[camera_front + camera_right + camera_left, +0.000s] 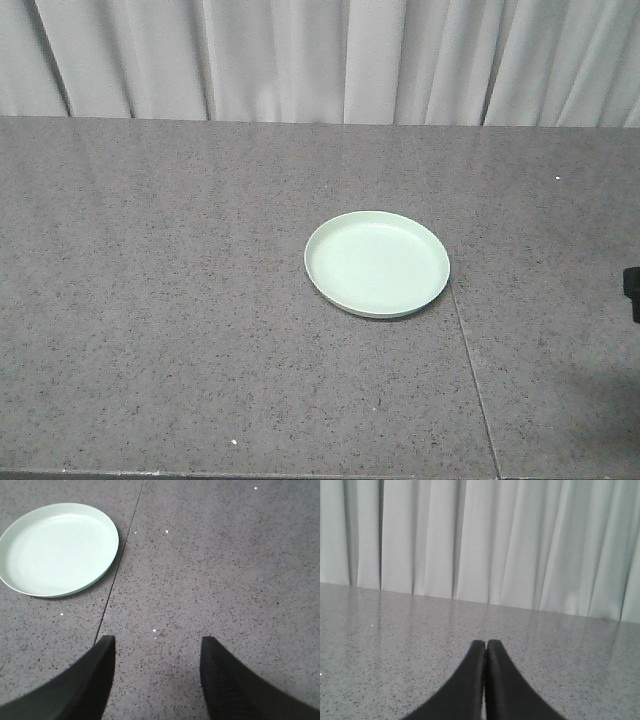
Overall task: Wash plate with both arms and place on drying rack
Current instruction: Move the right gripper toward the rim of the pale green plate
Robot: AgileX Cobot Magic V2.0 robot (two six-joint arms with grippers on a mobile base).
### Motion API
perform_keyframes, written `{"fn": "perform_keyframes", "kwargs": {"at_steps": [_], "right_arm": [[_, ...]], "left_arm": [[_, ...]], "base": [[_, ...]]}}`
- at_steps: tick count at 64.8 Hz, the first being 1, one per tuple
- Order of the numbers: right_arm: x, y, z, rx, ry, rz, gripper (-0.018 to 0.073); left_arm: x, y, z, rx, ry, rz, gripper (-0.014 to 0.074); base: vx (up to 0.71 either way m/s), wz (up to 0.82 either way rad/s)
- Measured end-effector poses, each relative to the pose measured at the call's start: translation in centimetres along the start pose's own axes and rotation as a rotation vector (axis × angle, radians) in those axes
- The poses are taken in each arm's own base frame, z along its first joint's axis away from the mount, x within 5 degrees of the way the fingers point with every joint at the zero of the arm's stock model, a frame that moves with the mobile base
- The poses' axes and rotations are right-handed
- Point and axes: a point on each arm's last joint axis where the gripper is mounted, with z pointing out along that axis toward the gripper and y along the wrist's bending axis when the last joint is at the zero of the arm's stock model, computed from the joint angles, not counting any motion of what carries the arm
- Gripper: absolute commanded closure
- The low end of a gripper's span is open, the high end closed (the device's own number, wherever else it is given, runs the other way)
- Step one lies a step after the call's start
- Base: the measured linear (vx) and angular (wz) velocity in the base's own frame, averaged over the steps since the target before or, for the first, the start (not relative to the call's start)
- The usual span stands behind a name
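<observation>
The right fingers (pixel 75 690) sit at the bottom of the right wrist view, black and spread wide apart, with only speckled grey stone showing between them. They hold nothing. The left fingers (pixel 470 685), in the left wrist view, are pressed together tip to tip with nothing caught between them. They point across a bare stretch of the counter (pixel 150 300) towards the back.

Ahead of the right fingers and off to their left, well apart from them, lies the plate (pixel 57 547). It is round and pale mint green, with a low raised rim and nothing on it, and it rests flat and face up. From the front the plate (pixel 377 264) sits a little right of the counter's middle, touched by neither arm. A thin dark seam (pixel 112 587) in the stone runs just beside its right rim and on towards the near edge.

At the right border of the front view a small black shape (pixel 632 290) juts in. It may be part of the right arm, but too little shows to be sure.

Behind the counter's far edge hangs a pale pleated curtain (pixel 300 60), which covers the whole background.
</observation>
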Motion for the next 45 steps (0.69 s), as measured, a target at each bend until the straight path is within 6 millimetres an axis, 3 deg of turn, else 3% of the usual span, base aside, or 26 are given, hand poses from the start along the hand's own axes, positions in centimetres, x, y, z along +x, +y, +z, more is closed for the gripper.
{"fn": "perform_keyframes", "kwargs": {"at_steps": [22, 45], "right_arm": [[-3.0, 0.5, 4.0, -0.087, 0.153, -0.159, 0.0123], [-5.0, 2.3, 10.2, -0.145, 0.309, -0.207, 0.0124]], "left_arm": [[0.0, 0.0, 0.0, 0.000, 0.000, 0.000, 0.0603], [0.0, 0.0, 0.0, 0.000, 0.000, 0.000, 0.0603]], "base": [[0.00, 0.00], [0.00, 0.00]]}}
